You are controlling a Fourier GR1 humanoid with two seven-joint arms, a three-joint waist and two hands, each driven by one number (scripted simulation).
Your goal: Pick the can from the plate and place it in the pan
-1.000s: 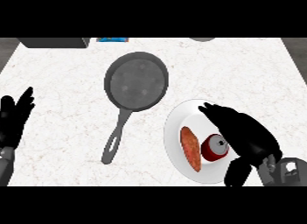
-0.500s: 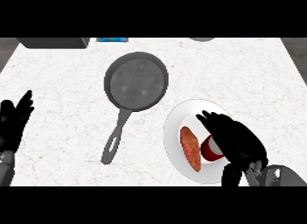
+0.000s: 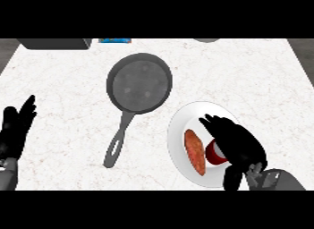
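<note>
Head view, looking steeply down at the white marbled counter [image 3: 66,80], showed the right hand [image 3: 233,145] lying over the right half of the white plate [image 3: 180,127]. Its fingers [image 3: 210,121] were bent downward and spread over the can [image 3: 215,152], with the thumb low by the plate's near rim. The hand hid most of the can, so whether the fingers had actually closed round it could not be told; they sat on or just above it.

The left hand [image 3: 14,132] rested at the view's left edge, fingers straight and pointing up the counter, holding nothing and well apart from everything else.

Counted: one can, one plate, one pan [image 3: 138,85], one orange-red piece of food [image 3: 195,150] and two hands.

Only a small part of the can showed: a red side with a pale, whitish end, peeking out at the left of the palm. It lay on the plate, just right of the long orange-red food, which ran from the plate's middle toward its near rim.

The dark grey round pan stood up and to the left of the plate, close to its rim, with its long handle [image 3: 118,143] slanting down toward the near left.
</note>
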